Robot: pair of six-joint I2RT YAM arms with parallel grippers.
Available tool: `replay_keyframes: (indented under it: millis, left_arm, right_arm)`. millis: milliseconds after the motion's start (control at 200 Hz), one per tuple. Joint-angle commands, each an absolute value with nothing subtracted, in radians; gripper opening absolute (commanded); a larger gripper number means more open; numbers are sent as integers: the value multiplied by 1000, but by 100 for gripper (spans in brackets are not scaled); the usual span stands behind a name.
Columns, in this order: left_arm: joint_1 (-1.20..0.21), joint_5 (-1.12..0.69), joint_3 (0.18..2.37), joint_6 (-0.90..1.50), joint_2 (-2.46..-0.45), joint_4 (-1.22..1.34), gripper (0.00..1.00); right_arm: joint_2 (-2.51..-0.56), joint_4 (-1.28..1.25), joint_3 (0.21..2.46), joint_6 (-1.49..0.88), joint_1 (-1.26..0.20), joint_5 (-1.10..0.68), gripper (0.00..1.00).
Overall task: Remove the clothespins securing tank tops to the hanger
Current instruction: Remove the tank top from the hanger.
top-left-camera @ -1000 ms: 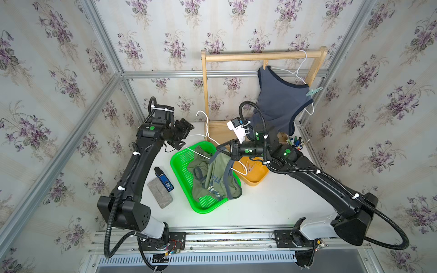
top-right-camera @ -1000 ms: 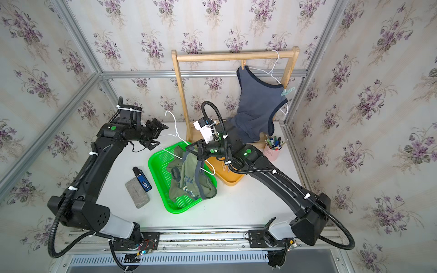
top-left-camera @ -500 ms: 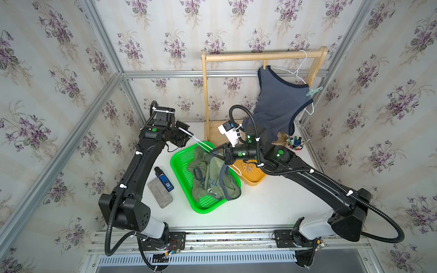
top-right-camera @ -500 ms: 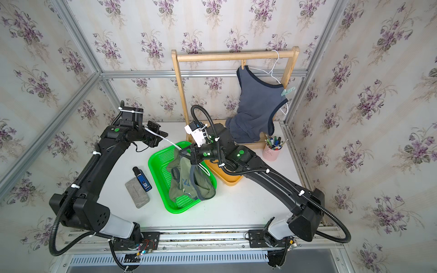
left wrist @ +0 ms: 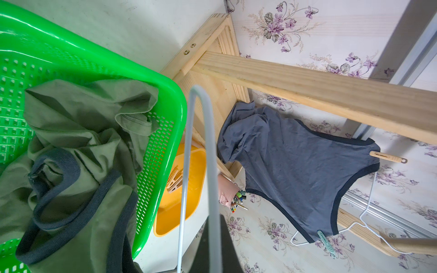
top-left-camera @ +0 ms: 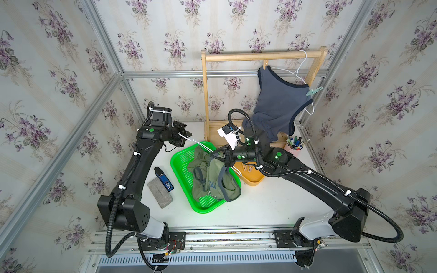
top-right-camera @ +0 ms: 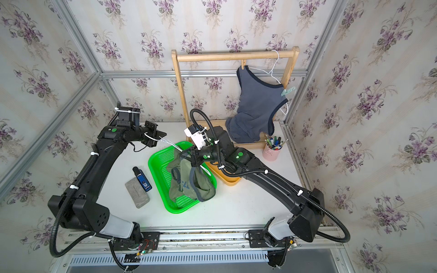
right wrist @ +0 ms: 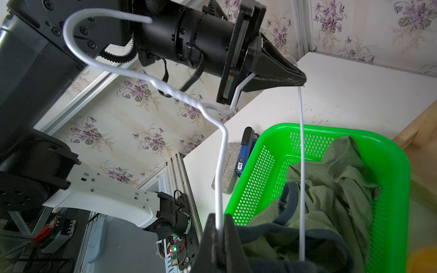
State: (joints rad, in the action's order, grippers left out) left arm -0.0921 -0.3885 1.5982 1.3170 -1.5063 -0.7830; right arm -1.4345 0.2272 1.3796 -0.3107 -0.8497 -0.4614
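The white counter (top-left-camera: 272,208) carries a green basket (top-left-camera: 179,173) near its middle, with a yellow tray (top-left-camera: 254,180) just beside it on the robot's right. On the robot's left of the basket lies a grey block (top-left-camera: 160,192), with a blue-and-black gadget (top-left-camera: 164,180) touching it. At the back stands a wooden rack base (top-left-camera: 217,127), and a pink cup (top-left-camera: 292,149) of pens stands beside it.

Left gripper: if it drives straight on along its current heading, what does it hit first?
Shut on the white hanger, the left gripper aims past the rim of the green basket. It would probably meet the yellow tray first, with the wooden rack base behind. Depth is unclear.
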Motion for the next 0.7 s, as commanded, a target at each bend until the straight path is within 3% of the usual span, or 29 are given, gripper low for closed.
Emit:
replay_keyframes:
  millis: [0, 165, 694]
  left_arm:
    - [-70, -350, 1604, 1311, -1498, -743, 0]
    - [-48, -366, 1622, 1318, -1505, -735, 0]
    - [109, -435, 1646, 1314, -1483, -730, 0]
  right_arm:
    - [-1419, 259, 1365, -322, -845, -380, 4]
    - [-1404, 262, 1338, -316, -845, -363, 14]
    - [-1419, 286, 1284, -280, -843, -354, 24]
